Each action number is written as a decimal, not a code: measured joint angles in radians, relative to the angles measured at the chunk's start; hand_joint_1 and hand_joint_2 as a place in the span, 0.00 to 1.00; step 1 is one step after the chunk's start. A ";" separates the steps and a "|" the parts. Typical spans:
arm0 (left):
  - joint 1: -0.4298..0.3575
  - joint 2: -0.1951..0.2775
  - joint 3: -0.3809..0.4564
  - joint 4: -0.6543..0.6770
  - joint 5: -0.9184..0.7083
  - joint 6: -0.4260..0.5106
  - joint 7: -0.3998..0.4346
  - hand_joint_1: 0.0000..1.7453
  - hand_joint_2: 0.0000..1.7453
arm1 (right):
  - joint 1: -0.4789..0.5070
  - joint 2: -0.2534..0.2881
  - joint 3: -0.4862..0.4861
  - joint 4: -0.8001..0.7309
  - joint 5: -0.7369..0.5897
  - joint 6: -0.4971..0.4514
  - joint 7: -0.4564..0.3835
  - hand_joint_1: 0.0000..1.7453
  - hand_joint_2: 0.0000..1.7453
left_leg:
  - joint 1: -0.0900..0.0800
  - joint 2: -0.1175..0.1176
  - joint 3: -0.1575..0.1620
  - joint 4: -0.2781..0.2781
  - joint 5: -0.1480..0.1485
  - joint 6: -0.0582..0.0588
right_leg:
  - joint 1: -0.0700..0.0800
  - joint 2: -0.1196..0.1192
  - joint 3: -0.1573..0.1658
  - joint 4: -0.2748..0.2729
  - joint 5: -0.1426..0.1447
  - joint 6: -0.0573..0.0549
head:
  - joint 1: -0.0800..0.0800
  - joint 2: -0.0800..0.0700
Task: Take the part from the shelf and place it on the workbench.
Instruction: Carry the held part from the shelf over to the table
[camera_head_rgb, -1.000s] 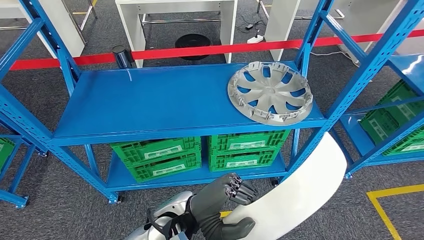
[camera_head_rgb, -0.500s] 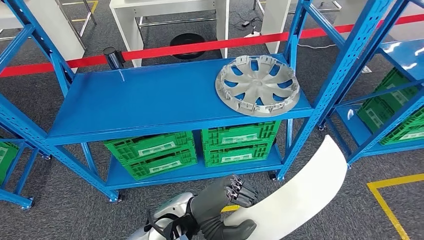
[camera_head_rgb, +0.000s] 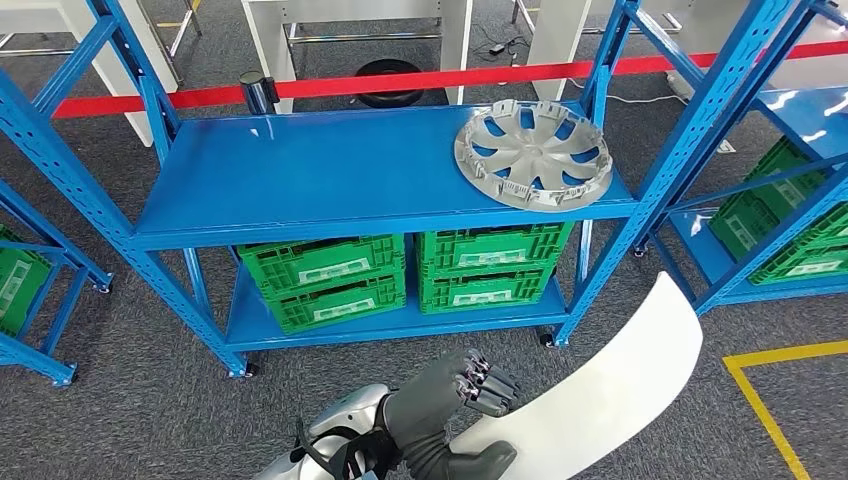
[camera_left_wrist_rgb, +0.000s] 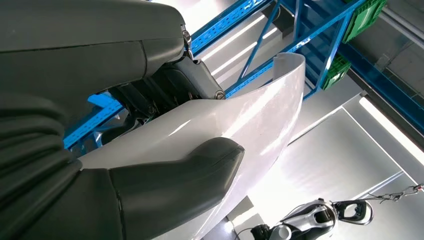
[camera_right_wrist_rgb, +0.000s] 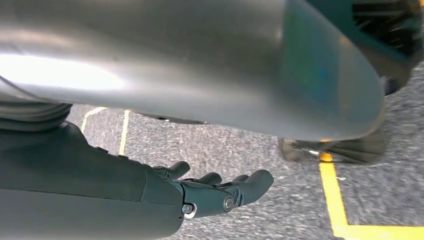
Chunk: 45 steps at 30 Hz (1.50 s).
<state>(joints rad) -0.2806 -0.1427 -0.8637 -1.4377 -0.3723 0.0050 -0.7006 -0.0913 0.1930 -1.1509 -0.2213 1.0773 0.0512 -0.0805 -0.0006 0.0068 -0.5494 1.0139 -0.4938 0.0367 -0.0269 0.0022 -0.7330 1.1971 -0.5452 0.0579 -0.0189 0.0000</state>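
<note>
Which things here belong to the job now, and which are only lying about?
Belong to the job:
- white curved panel, the part
- left hand, gripping it

Only lying about:
- blue shelf
- silver wheel cover on the shelf
- green crates below
- red barrier tape
- right hand, holding nothing

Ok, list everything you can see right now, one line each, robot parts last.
Panel: one, white, curved, held by the left robot hand.
Hubcap: one, silver, right end of the upper shelf.
Rack: blue, in front; more blue racks to either side.
Crates: four green, stacked in two pairs on the lower shelf; more green crates in the side racks.
Barrier tape: one, red, behind the rack.
Floor lines: yellow, on grey carpet at right.
Left robot hand: dark grey, grips the panel's near end.
Right robot hand: dark, fingers apart, holds nothing, over the floor.
</note>
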 joint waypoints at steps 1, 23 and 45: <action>0.000 0.000 0.000 0.000 0.000 0.000 0.000 1.00 1.00 | 0.000 0.000 0.000 0.000 0.000 0.000 0.000 0.00 0.00 | -0.002 0.001 -0.016 0.001 0.012 0.001 | 0.001 0.000 -0.010 0.064 -0.033 0.001 | 0.002 0.000; -0.001 -0.006 -0.004 -0.001 -0.003 -0.010 0.005 1.00 1.00 | -0.008 0.004 0.000 0.001 -0.008 -0.011 0.000 0.00 0.00 | 0.005 -0.005 0.071 0.033 -0.062 -0.056 | 0.017 -0.009 0.074 -0.179 0.142 -0.045 | -0.003 0.000; 0.011 -0.005 -0.004 0.008 -0.012 -0.006 0.001 1.00 1.00 | -0.007 0.003 0.000 0.001 -0.002 -0.020 0.000 0.00 0.00 | -0.006 -0.003 -0.124 0.116 -0.040 -0.048 | 0.022 -0.011 0.198 -0.213 0.053 -0.072 | 0.009 0.000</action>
<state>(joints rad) -0.2698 -0.1481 -0.8679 -1.4292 -0.3843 -0.0011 -0.6998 -0.0982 0.1960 -1.1513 -0.2205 1.0757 0.0310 -0.0803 -0.0068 0.0037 -0.6731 1.1301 -0.5339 -0.0113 -0.0051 -0.0083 -0.5348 0.9843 -0.4920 -0.0143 -0.0103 0.0000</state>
